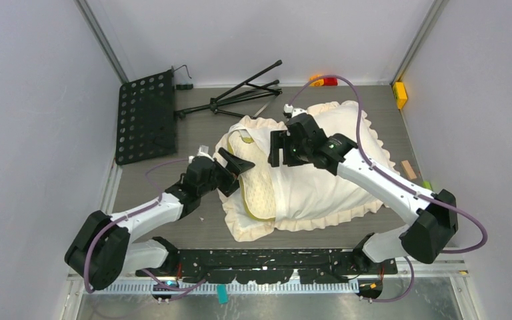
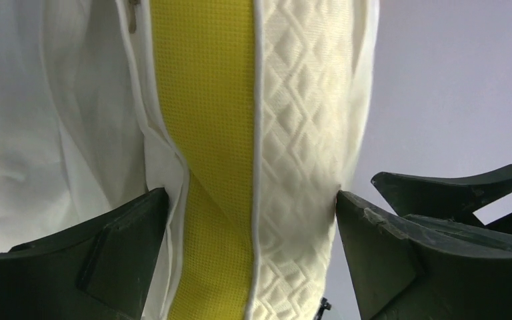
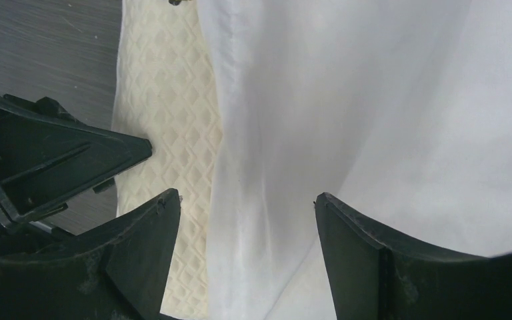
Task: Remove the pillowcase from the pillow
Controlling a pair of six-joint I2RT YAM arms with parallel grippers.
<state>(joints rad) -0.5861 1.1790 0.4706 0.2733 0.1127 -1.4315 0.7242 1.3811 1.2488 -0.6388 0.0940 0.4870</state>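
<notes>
The pillow (image 1: 259, 190) lies mid-table, its pale yellow quilted end with the yellow-green seam sticking out to the left. The off-white frilled pillowcase (image 1: 333, 180) covers the rest of it. My left gripper (image 1: 240, 175) is open, jaws on either side of the pillow's exposed edge. In the left wrist view (image 2: 252, 193) the yellow seam band and the quilted face of the pillow (image 2: 300, 133) fill the gap. My right gripper (image 1: 285, 155) is open above the pillowcase's open edge. In the right wrist view (image 3: 247, 197) smooth pillowcase cloth (image 3: 373, 100) lies between the jaws, beside the quilted pillow (image 3: 167, 100).
A black perforated plate (image 1: 145, 117) and a folded black tripod (image 1: 240, 93) lie at the back left. A red and orange item (image 1: 323, 81) and a yellow block (image 1: 400, 93) sit at the back right. A small wooden piece (image 1: 409, 169) lies at the right. Grey walls enclose the table.
</notes>
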